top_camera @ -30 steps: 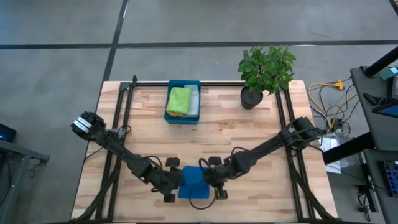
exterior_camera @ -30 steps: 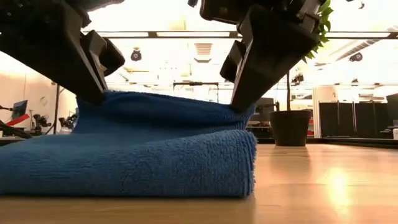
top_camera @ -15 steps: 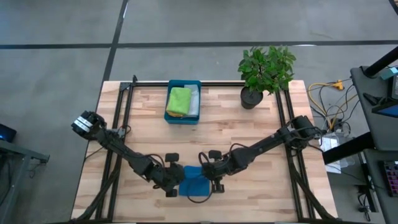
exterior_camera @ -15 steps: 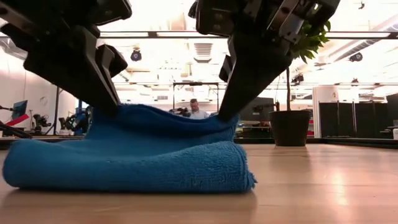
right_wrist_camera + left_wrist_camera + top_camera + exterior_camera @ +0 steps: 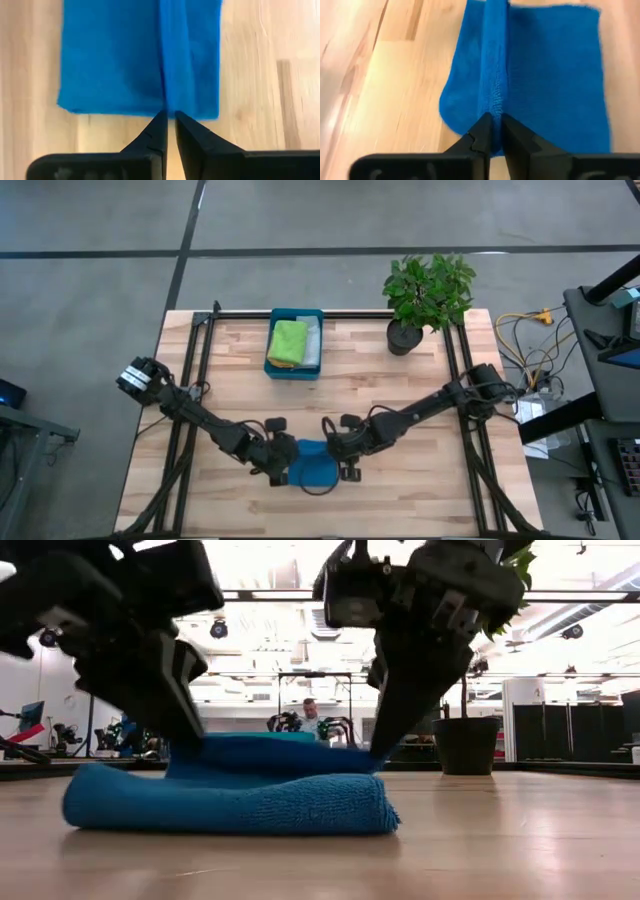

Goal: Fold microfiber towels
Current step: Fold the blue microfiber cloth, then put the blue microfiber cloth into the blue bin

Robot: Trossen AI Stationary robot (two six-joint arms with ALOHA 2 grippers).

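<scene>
A blue microfiber towel (image 5: 316, 468) lies folded near the table's front middle, its lower layer flat on the wood (image 5: 230, 805). Its upper layer (image 5: 275, 753) is held slightly raised between my two grippers. My left gripper (image 5: 283, 467) is shut on the towel's left side and my right gripper (image 5: 341, 462) on its right side. A lime green towel (image 5: 288, 340) lies in the teal tray (image 5: 296, 371) at the back, with a grey one (image 5: 314, 340) beside it. My left gripper pinches a raised ridge of the towel's upper layer (image 5: 495, 102) between its two fingers, at the towel's left side. The fingers (image 5: 182, 725) slant down from the left. The pinched cloth is lifted a little; the layer below stays on the table. My right gripper pinches the upper layer's raised ridge (image 5: 167, 100) between its two fingers, at the towel's right side. The fingers (image 5: 392, 730) slant down from the right. The cloth between the two grippers spans nearly level, just above the lower layer.
A potted plant (image 5: 426, 295) stands at the back right. Black frame rails (image 5: 196, 370) run along the table's left, right and far sides. Bare wood lies between the towel and the tray.
Both grippers have gone toward the table's far edge and a little down, still shut on the blue towel. The towel has slid away from the near edge with them, and its raised upper layer has sunk closer to the lower one.
</scene>
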